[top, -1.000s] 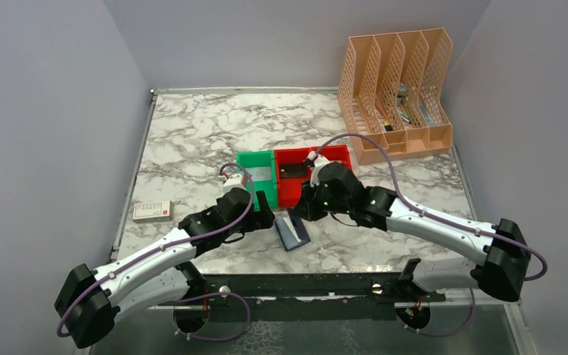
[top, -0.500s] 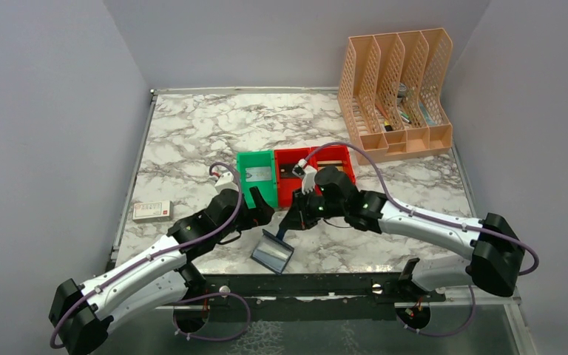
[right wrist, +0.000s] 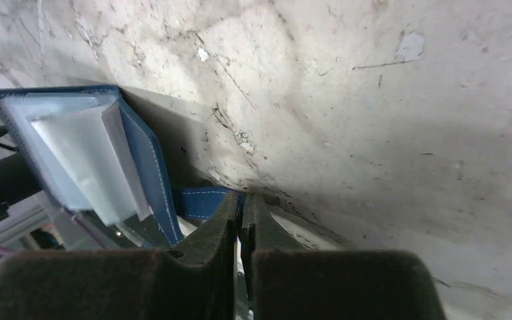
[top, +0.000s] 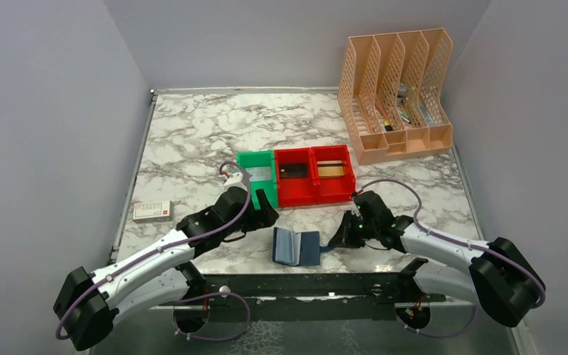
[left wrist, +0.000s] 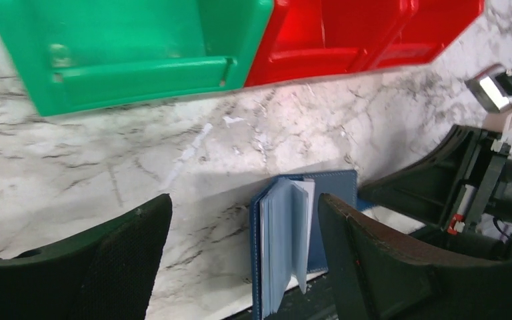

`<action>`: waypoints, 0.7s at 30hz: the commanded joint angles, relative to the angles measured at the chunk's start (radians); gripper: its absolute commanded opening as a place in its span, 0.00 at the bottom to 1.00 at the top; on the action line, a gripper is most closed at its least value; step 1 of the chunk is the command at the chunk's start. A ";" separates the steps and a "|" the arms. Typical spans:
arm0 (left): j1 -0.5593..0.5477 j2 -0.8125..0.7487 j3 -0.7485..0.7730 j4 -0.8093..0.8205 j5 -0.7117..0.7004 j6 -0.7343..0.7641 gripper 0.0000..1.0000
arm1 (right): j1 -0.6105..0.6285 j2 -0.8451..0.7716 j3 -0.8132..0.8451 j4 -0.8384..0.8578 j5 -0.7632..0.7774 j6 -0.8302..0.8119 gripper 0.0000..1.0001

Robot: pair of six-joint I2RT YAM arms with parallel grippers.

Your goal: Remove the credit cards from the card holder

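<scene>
**Card holder open near the front edge of the desk, its strap pinched by the right claw**

The card holder lies opened out on the marble desk, close to the near edge and between the two arms. Its dark blue cover is underneath and its pale inner leaves face up. In the left wrist view these leaves stand fanned from the spine rather than pressed flat. Whether cards sit in them cannot be told.

A narrow blue strap runs from the holder's right side. The right claw is closed on the end of this strap, its two fingers pressed together with the strap between them. It sits low over the desk, just right of the holder.

The left claw is spread wide and grips nothing. It hovers just beyond the holder's left side, and the holder shows in the gap between its fingers, touching neither.

Behind the holder, a green bin and a two-part red bin stand side by side, touching. A small white and red box lies near the left edge of the desk. A peach-coloured file rack stands at the far right corner.
</scene>
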 commanded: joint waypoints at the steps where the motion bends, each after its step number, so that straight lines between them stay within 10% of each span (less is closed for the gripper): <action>1: 0.000 0.078 0.008 0.125 0.208 0.021 0.80 | -0.007 -0.067 -0.009 -0.007 0.089 0.044 0.01; 21: -0.053 0.120 -0.010 0.108 0.320 -0.022 0.76 | -0.008 0.092 0.004 -0.021 0.117 -0.022 0.01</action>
